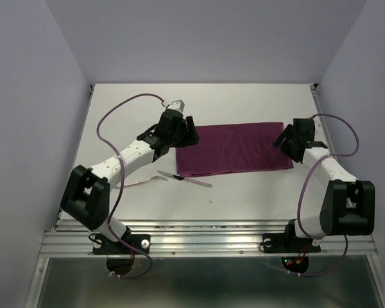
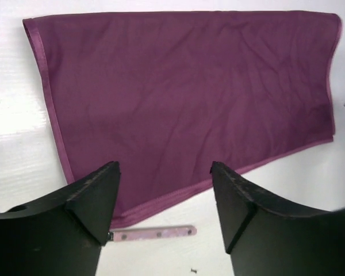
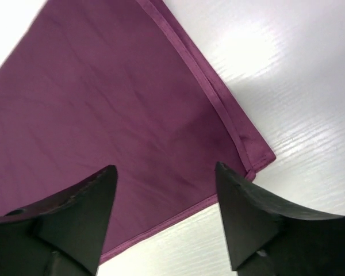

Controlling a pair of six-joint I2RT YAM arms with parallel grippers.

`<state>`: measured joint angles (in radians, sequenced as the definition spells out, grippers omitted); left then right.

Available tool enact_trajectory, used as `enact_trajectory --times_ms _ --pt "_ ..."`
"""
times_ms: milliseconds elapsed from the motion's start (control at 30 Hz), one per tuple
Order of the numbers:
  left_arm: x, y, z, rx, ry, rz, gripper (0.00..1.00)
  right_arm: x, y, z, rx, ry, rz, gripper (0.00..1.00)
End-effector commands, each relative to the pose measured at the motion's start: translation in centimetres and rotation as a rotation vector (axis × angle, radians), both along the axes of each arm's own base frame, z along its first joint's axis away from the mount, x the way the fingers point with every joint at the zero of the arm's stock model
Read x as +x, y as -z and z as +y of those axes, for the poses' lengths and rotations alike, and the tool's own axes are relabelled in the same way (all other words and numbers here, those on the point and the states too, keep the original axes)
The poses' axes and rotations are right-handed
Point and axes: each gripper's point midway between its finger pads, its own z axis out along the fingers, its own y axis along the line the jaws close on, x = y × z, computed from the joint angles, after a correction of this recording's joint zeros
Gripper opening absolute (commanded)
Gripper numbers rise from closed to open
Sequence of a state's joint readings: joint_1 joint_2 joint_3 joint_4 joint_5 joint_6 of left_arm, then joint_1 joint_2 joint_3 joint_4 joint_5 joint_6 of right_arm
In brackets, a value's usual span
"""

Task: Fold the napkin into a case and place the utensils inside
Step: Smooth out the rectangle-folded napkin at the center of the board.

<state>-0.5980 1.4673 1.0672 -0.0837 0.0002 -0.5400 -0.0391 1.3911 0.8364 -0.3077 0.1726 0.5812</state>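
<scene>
There is one napkin (image 1: 234, 149). Two utensils (image 1: 186, 179) lie just beside its near edge. There are two grippers: the left gripper (image 1: 191, 131) at the napkin's left end and the right gripper (image 1: 286, 137) at its right end.

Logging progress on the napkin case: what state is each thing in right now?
napkin, lying flat on the table, a wide rectangle, not yet a narrow case.
utensils, lying on the table, outside the napkin.
left gripper, open, empty, over the napkin's left end.
right gripper, open, empty, over the napkin's right end.
</scene>
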Motion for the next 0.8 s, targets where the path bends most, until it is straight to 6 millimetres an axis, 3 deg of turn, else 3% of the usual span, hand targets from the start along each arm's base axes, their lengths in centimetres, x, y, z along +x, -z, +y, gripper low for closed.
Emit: enact_trajectory --times_ms 0,100,133,200,367,567,633,767 --pt "2.4 2.5 0.2 0.045 -0.043 0.037 0.68 1.9 -3.3 -0.1 -0.016 -0.013 -0.095 0.71" --pt "3.1 4.5 -0.4 0.049 -0.043 0.084 0.59 2.2 -2.4 -0.8 -0.055 -0.003 -0.083 0.57" --pt "3.2 5.0 -0.5 0.050 -0.046 0.096 0.58 2.3 -2.0 -1.8 -0.100 0.033 -0.069 0.46" --pt "2.9 6.7 -1.0 0.029 -0.035 0.133 0.53 2.9 0.1 -3.2 -0.110 0.065 -0.005 0.32" --pt "2.8 10.3 -0.5 0.076 -0.054 0.207 0.52 3.3 2.1 -3.6 -0.078 0.081 0.046 0.32" --pt "3.5 13.4 0.1 0.112 -0.058 0.274 0.52 2.0 4.6 -3.6 -0.072 0.094 0.115 0.34" --pt "4.4 13.7 0.7 0.112 -0.078 0.275 0.52 1.5 5.3 -3.1 -0.046 0.087 0.123 0.30" --pt "6.5 13.6 1.2 0.071 -0.106 0.265 0.51 -1.6 7.2 -1.6 0.026 0.079 0.152 0.25"
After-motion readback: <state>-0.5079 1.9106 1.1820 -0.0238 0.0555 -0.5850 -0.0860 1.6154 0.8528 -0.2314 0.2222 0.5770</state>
